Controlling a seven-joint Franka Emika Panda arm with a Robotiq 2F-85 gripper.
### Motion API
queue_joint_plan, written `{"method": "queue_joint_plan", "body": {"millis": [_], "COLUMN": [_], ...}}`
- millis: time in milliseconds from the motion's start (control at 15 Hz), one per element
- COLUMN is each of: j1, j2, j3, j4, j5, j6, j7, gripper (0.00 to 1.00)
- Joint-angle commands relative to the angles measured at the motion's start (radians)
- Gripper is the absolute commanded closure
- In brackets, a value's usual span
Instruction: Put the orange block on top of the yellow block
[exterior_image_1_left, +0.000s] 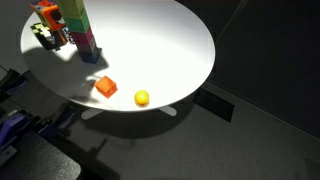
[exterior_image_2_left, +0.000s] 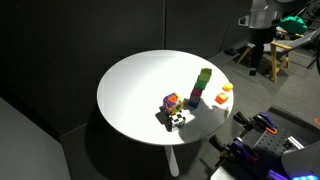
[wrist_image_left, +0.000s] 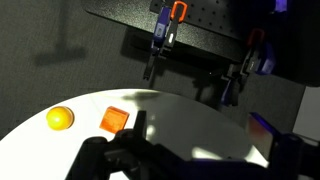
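The orange block (exterior_image_1_left: 105, 87) is a small orange-red cube lying on the round white table (exterior_image_1_left: 170, 45) near its edge, also visible in an exterior view (exterior_image_2_left: 218, 98) and the wrist view (wrist_image_left: 114, 121). A small yellow round object (exterior_image_1_left: 142, 98) lies beside it. A tower of coloured blocks (exterior_image_1_left: 84, 30) stands further in; I cannot pick out a separate yellow block. My gripper (wrist_image_left: 185, 165) shows as dark fingers spread wide at the bottom of the wrist view, empty and off the table's edge. In an exterior view the gripper (exterior_image_2_left: 257, 55) hangs high, away from the table.
A small multicoloured toy (exterior_image_2_left: 172, 112) sits by the tower. Clamps are on a black bench beside the table. Some of the clamps are purple. The surroundings are dark.
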Motion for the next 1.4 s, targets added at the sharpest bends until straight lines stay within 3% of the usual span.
{"method": "queue_joint_plan", "body": {"millis": [0,533,1333], "j1": [-0.009,-0.038,-0.109], "j2": [0.002,0.016,0.165], "j3": [0.008,0.002,-0.014], "j4": [0.002,0.010,-0.024], "j5": [0.001,-0.005,-0.013], "j6": [0.004,0.054,0.425], "j7": [0.007,0.073,0.152], "gripper": [0.00,0.00,0.00]}}
